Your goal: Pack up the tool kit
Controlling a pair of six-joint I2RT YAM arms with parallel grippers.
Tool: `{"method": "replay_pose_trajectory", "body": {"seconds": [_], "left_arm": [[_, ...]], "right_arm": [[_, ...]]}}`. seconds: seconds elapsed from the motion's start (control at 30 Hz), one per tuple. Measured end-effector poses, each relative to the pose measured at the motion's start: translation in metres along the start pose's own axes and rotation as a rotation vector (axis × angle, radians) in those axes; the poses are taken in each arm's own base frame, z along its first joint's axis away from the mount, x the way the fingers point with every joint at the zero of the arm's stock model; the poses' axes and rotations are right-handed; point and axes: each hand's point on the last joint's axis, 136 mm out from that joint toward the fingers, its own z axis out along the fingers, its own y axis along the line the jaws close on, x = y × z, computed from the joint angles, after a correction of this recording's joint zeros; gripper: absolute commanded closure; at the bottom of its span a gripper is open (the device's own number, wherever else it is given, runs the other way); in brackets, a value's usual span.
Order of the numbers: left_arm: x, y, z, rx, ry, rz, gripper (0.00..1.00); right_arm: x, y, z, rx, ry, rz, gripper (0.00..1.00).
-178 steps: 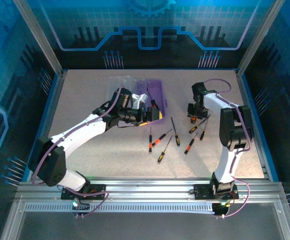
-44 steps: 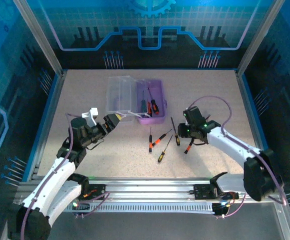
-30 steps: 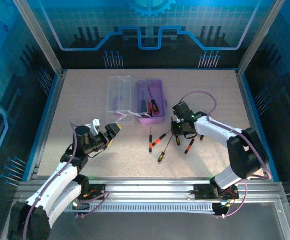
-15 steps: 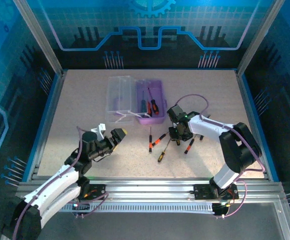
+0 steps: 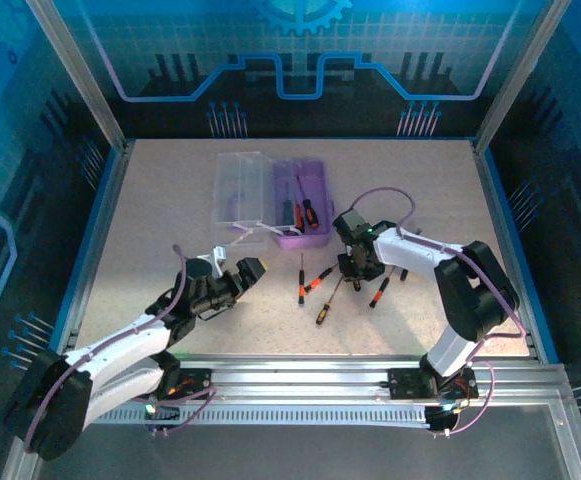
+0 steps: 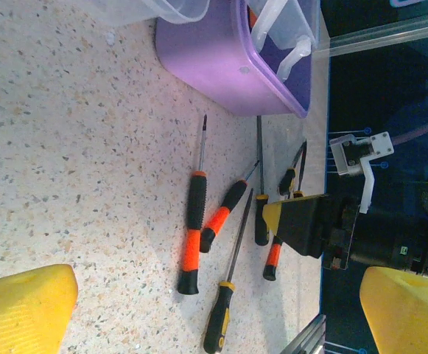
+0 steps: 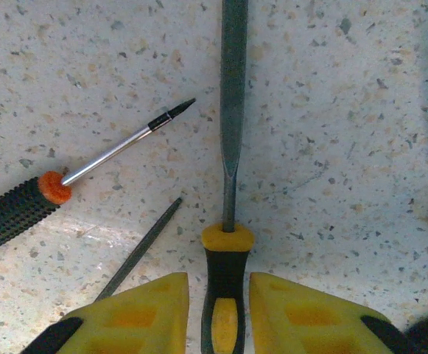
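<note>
The purple case [image 5: 315, 236] lies open at the table's middle back, its clear lid [image 5: 242, 188] folded out to the left and a few screwdrivers [image 5: 307, 211] inside. Several more lie loose in front of it [image 5: 317, 279]. My right gripper [image 5: 355, 268] points down over one of them. In the right wrist view its yellow fingers [image 7: 136, 313] straddle a black-and-yellow handle [image 7: 226, 273] with a small gap on each side. My left gripper [image 5: 242, 274] hovers open and holds nothing, left of the loose screwdrivers [image 6: 191, 236], facing the case [image 6: 206, 70].
A black-and-orange screwdriver [image 7: 15, 210] and a thin dark shaft [image 7: 136, 251] lie just left of the right fingers. A red-handled one [image 5: 380, 291] lies right of that gripper. Blue frame rails [image 5: 100, 230] edge the table.
The left arm has pulled back from the case toward the front and swung left a little. The right gripper has come from a little further right and settled over the black-and-yellow screwdriver, jaws narrowing slightly.
</note>
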Motion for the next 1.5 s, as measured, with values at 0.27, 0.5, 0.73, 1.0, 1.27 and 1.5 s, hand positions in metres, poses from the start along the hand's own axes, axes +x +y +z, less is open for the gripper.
{"method": "replay_pose_trajectory", "body": {"seconds": [0.27,0.5,0.73,1.0,1.27,1.5], "left_arm": [[-0.002,-0.014,0.006,0.019,0.007,0.012,0.01],[-0.002,-0.019,0.007,0.034,0.009,0.019,0.01],[-0.002,-0.022,0.006,0.041,0.005,0.022,0.01],[-0.008,-0.034,-0.005,0.076,-0.034,0.047,0.01],[-0.028,-0.015,-0.03,-0.047,-0.185,0.056,0.01],[-0.046,0.02,-0.066,-0.238,-0.345,0.014,0.01]], "right_arm": [[0.011,-0.004,0.009,0.016,0.03,0.002,0.76],[0.011,-0.004,0.01,0.017,0.032,0.001,0.83],[0.011,-0.006,0.007,0.022,0.025,0.001,0.84],[0.007,-0.009,-0.01,0.022,-0.014,0.004,0.84],[-0.017,0.013,-0.04,-0.071,-0.079,0.01,0.84],[-0.071,0.077,-0.096,-0.271,-0.22,-0.028,0.84]]}}
